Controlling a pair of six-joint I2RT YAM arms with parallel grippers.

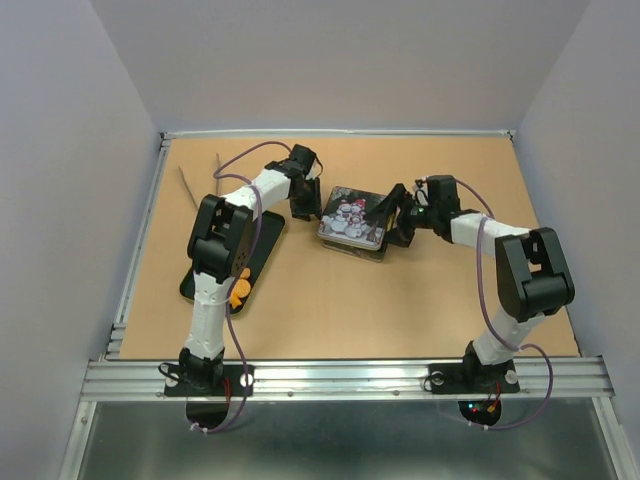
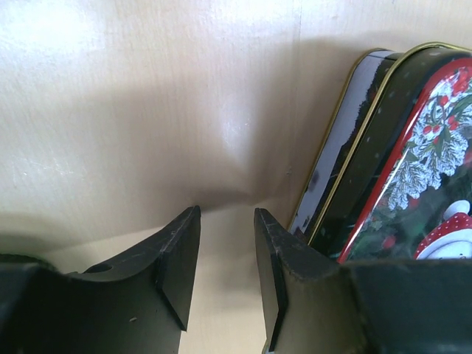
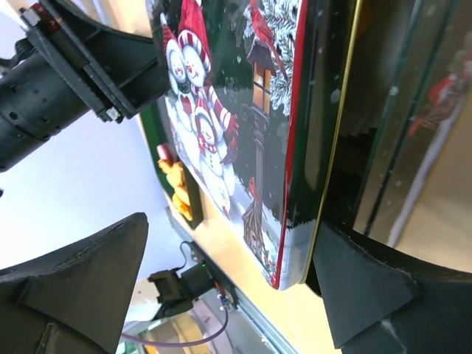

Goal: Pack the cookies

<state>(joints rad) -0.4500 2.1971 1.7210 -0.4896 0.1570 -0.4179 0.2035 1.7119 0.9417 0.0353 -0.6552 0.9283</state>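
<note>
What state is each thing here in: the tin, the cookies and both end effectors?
tin: snowman lid lying on it; whether it is fully seated cannot be told.
cookies: orange ones unpacked, lying on the black tray.
left end effector: partly shut, empty, beside the tin.
right end effector: open, straddling the lid's edge.

I see snowman tin (image 1: pixel 352 222) on wooden table (image 1: pixel 330 310), lid askew on base; black tray (image 1: pixel 272 240) to my left, apart from tin
</note>
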